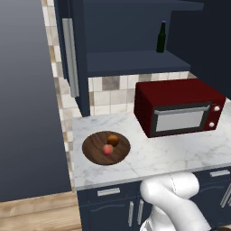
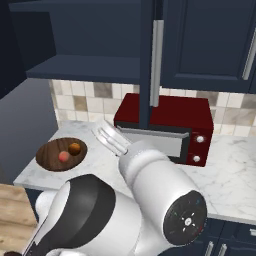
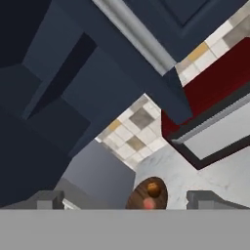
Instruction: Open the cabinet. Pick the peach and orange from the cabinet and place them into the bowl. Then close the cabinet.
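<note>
Above the counter (image 1: 180, 153) by the open cabinet (image 2: 150, 60), the hand (image 3: 127, 200), fingers apart, empty, angled toward the bowl (image 3: 141, 197).

Desk (image 1: 180, 158): white marble, lower centre of frame. On it: bowl (image 1: 94, 151), left, holding peach (image 1: 107, 149) and orange (image 1: 113, 140); red microwave (image 1: 180, 106), right. Shelf (image 1: 131, 61), upper centre: dark bottle (image 1: 161, 38), upright, at right end.
</note>
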Controlling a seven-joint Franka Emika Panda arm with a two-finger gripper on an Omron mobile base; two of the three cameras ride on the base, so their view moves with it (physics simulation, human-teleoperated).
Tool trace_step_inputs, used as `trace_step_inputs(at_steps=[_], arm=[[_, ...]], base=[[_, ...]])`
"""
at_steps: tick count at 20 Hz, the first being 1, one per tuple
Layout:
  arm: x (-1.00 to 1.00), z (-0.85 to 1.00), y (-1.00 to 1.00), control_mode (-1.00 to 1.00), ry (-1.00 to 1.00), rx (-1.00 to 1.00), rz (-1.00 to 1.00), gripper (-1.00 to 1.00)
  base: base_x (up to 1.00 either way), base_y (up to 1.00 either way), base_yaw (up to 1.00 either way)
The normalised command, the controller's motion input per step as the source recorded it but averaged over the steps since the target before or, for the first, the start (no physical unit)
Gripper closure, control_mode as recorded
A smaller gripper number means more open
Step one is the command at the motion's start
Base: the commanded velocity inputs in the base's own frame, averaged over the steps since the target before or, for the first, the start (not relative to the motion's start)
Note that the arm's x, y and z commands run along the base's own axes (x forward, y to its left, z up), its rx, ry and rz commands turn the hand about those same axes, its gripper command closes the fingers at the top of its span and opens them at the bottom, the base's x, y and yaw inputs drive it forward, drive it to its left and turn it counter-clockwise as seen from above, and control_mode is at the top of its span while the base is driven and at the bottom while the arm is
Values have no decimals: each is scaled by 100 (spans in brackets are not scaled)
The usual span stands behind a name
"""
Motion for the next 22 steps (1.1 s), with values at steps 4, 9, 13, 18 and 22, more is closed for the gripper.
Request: trace_step_inputs(at_steps=[4, 9, 13, 18, 22], arm=[[38, 0, -29, -100, 0, 11, 0, -100], [39, 0, -30, -100, 0, 10, 1, -100], [44, 0, -23, -100, 0, 11, 2, -100], [46, 2, -25, -100, 0, 11, 1, -100], [51, 8, -13, -100, -2, 10, 1, -100]], base=[[0, 0, 0], [0, 0, 0], [0, 0, 0], [0, 0, 0], [0, 0, 0]])
